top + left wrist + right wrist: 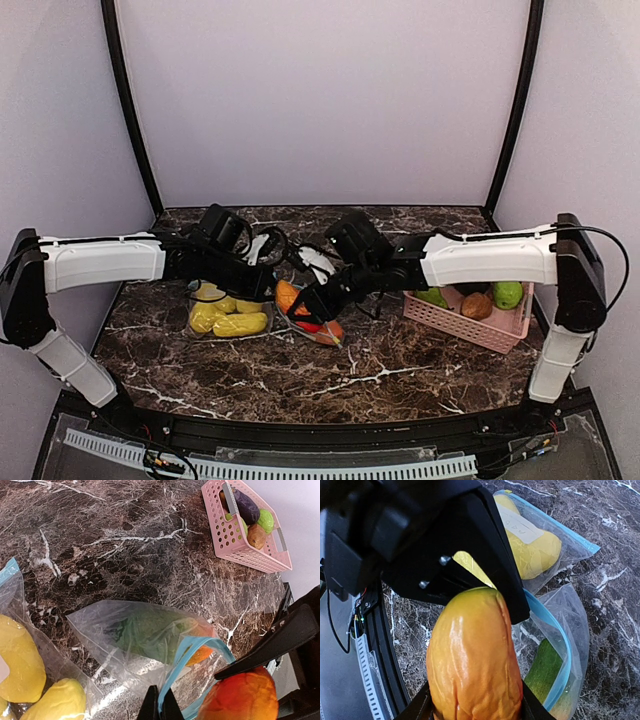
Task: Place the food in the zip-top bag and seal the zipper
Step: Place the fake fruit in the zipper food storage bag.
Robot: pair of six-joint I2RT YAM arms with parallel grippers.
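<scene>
Left fingers (pixel 148 709): pinched shut on the blue zipper rim of the bag (pixel 115 630), holding its mouth open.
Right fingers (pixel 417 711): clamped on both sides of the orange fruit (pixel 472 660), which fills the gap between them.
Fruit and bag: the fruit is at the mouth, just beside the blue rim, not inside.
Left wrist view only: a green vegetable (pixel 145 632) lies in the bag; the pink basket (pixel 235 540) holds purple, green and brown pieces, well apart.
Right wrist view only: a paper label on the other bag (pixel 570 550), which holds yellow food (pixel 535 555).
Top view only: both arms meet over the middle of the table (pixel 400 370).
</scene>
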